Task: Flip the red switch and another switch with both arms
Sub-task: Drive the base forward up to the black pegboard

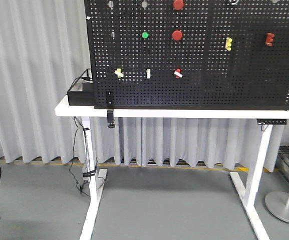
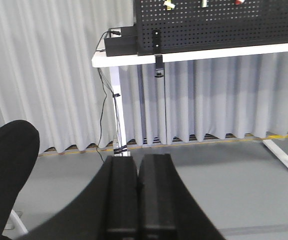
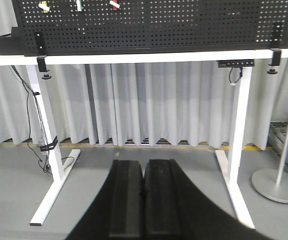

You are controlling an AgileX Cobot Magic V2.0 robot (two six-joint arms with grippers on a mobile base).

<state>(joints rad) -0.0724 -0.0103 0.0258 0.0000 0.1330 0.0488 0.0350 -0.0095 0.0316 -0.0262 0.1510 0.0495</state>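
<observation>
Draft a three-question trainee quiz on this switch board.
1. True or false: the left gripper and right gripper have shut jaws, far from the black perforated pegboard.
2. What sits between the small pale yellow toggle switch and the small red toggle switch? A) round green button B) white toggle with green base C) yellow clip
3. Fill in: directly above the red toggle switch is a round red ____.
Key: 1 true; 2 B; 3 push button.
</observation>
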